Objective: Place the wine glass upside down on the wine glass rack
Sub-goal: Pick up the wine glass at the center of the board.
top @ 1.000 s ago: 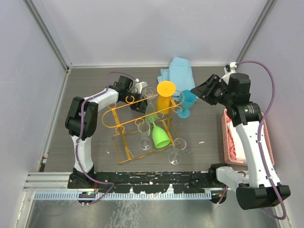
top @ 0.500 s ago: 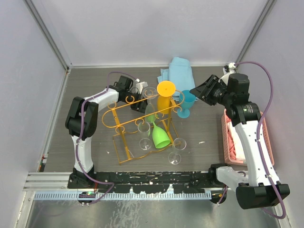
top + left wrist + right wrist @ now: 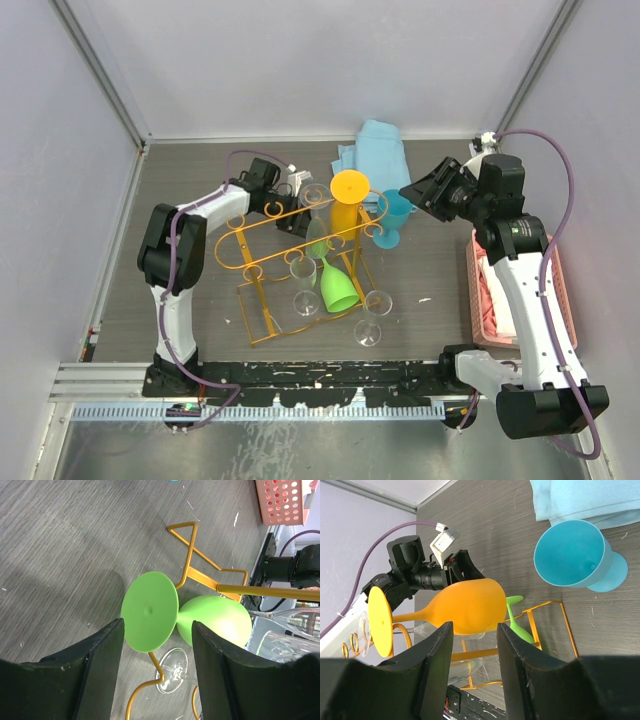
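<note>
1. Left gripper [image 3: 156, 630] is half open and empty at the far side of the wine glass rack [image 3: 270, 590], a thin gold wire frame standing mid-table. It is unmoved since a second ago.
2. Only its wrist view shows the glossy green glass [image 3: 150, 611] with its round foot face-on.
3. Smooth orange glass [image 3: 349, 200] hangs inverted at the rack's right end.
4. Right gripper [image 3: 475, 627], half-spread and empty, has barely moved, near the upright teal goblet [image 3: 393, 215].

Table [image 3: 190, 185]: wine glass rack [image 3: 270, 589], cloth [image 3: 375, 150], basket [image 3: 281, 500]
</note>
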`<action>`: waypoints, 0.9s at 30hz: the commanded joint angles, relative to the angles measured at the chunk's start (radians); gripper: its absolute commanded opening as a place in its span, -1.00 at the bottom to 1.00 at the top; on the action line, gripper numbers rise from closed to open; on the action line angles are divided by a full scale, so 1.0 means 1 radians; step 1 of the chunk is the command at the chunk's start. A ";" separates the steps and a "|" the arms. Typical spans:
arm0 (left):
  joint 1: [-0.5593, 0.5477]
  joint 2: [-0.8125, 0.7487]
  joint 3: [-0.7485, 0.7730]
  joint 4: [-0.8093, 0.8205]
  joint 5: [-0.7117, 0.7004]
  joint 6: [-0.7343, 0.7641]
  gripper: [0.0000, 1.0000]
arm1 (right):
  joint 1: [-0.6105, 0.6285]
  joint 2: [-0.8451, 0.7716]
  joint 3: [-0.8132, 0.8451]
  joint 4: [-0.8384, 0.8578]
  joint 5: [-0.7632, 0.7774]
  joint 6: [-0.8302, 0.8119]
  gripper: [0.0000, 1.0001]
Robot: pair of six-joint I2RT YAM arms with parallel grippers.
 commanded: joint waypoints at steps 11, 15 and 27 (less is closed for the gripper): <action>-0.021 0.026 0.080 -0.120 -0.025 0.096 0.15 | -0.004 0.001 0.013 0.066 -0.029 0.012 -0.07; -0.029 0.038 0.083 -0.125 -0.043 0.100 0.15 | -0.004 0.000 0.015 0.065 -0.030 0.012 -0.07; -0.033 0.059 0.096 -0.127 -0.077 0.098 -0.04 | -0.005 -0.003 0.017 0.065 -0.031 0.019 -0.07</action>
